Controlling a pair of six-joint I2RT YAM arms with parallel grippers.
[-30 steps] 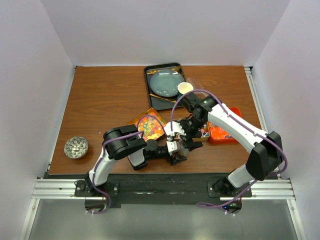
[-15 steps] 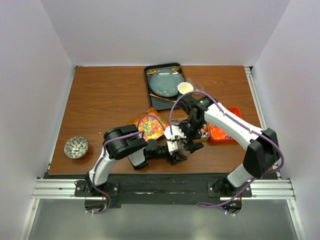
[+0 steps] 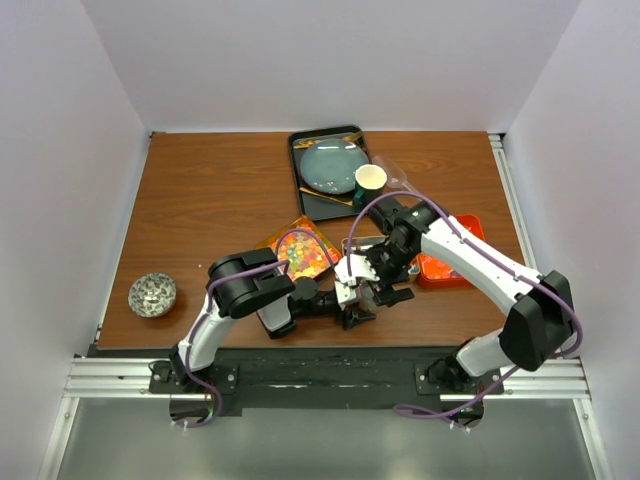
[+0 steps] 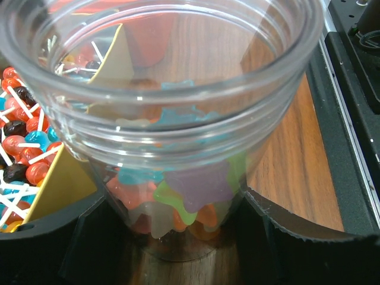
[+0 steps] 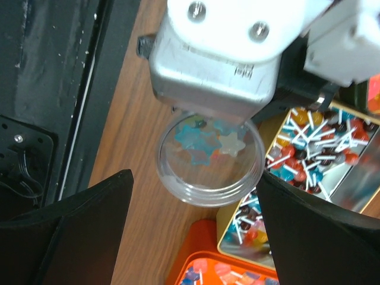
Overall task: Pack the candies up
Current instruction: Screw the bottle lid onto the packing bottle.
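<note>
The left tool is clamped on a clear jar, one finger on each side of its lower wall, holding it upright just above the desk near the front edge. Some of the candies already lie in the bottom of the jar: a shallow heap of pale star-shaped jellies in blue, green, purple and orange, with most of the jar unfilled.

The right tool hangs directly over the jar's mouth with its fingers spread wide and nothing between them. Just beside the jar sits a tin of lollipops. An orange box of more sweets stands beyond the tin, and a bright packet of jelly beads lies on the jar's other side.

The work appears to be at the filling stage, with the task far from done. The next move probably calls for the right tool to close on the jar. The left tool has only to keep the jar level for now and will soon let go of it. The lollipop sticks lie tangled, so picking out a single one may be awkward.
</note>
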